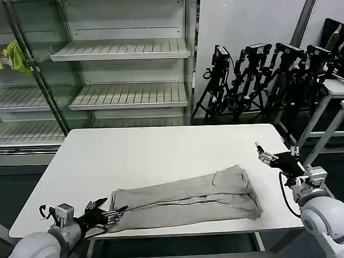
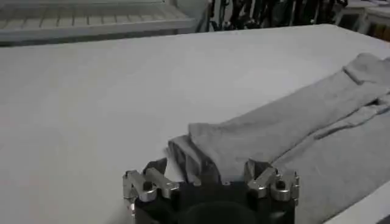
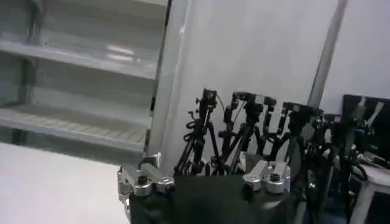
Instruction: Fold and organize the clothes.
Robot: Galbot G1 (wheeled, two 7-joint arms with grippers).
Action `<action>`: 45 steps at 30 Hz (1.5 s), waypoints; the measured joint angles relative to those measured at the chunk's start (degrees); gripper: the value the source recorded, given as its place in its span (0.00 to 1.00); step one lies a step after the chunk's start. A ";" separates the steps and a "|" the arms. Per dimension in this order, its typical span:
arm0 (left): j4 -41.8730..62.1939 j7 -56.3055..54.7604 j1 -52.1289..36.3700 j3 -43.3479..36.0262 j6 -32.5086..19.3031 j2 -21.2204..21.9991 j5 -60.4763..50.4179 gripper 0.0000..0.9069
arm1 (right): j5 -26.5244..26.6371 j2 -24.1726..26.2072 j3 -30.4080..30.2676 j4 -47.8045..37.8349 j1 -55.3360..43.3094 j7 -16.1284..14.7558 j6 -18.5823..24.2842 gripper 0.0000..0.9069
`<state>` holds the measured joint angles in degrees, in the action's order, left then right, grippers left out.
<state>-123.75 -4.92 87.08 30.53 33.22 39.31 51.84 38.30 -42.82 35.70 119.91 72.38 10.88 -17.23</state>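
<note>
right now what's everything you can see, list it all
grey garment: one, light grey, folded lengthwise along the table's near edge
table: one, white, in front of the robot
shelving unit: one, pale metal with bare shelves, behind the table
yellow-green rag: one, hanging at the far left by the shelving
tripods: several, black, standing at the back right
left gripper: open, at the garment's left end by the near table edge
right gripper: raised above the table's right edge, off the garment
</note>
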 measured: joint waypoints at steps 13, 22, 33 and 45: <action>-0.14 0.06 1.47 -0.35 -0.23 3.96 -1.53 0.04 | -0.50 -2.07 1.77 3.34 2.40 0.11 0.69 1.00; -0.93 0.56 2.60 -0.31 -0.25 5.65 -2.55 0.04 | -0.59 -2.59 2.17 4.34 3.15 0.13 1.01 1.00; -1.24 0.70 2.72 0.18 -0.09 6.90 -2.87 0.04 | -0.67 -3.26 2.64 5.28 4.04 0.18 1.44 1.00; 1.14 0.55 0.74 4.40 0.11 4.41 -1.95 0.04 | -0.65 -3.45 2.64 4.80 3.97 0.19 2.45 1.00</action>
<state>-122.61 -4.37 87.82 34.93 33.34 43.72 49.89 37.64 -46.27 38.35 124.71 76.35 11.07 -14.78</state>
